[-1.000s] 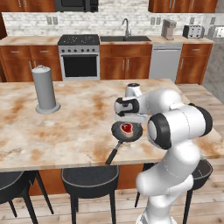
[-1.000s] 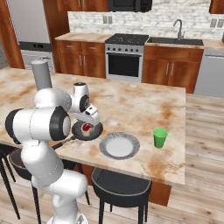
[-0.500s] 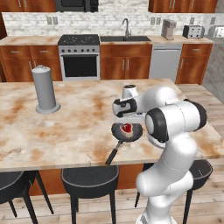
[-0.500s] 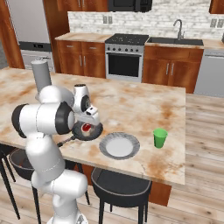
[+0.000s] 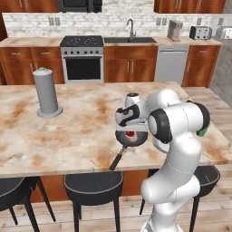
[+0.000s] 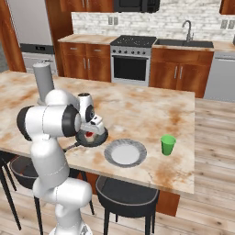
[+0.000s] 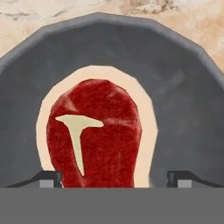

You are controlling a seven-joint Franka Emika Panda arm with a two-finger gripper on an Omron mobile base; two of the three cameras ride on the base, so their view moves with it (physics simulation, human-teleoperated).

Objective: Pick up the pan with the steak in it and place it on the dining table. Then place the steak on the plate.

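Gripper: the gripper [image 7: 113, 177] hangs low over the pan, its two dark fingertips [image 7: 48, 177] standing wide apart at either side of the steak's near end; whether they press on the meat cannot be told. In the left base view the hand [image 5: 128, 118] sits directly above the pan.
Steak: the steak [image 7: 94, 131] lies flat inside the pan, red with a pale fat rim and a white T-shaped bone mark; a small patch of red shows under the hand [image 6: 90, 134].
Pan: the pan [image 7: 183, 96] rests on the dining table near its front edge; in the left base view its bowl [image 5: 131, 138] lies beneath the hand and its handle runs toward 7 o'clock, to the table's edge.
Plate: the plate [image 6: 125, 152] lies just beside the pan, at 4 o'clock of it in the right base view, bare.
Dining table: the dining table [image 5: 68, 136] carries all of these on its marbled top.
Green cup: the green cup [image 6: 168, 144] stands upright at 3 o'clock of the plate, near it.
Grey canister: the grey canister [image 5: 46, 92] stands upright, well apart from the pan, at 10 o'clock of it in the left base view.
Stools: dark stools [image 5: 93, 186] stand below the table's front edge.
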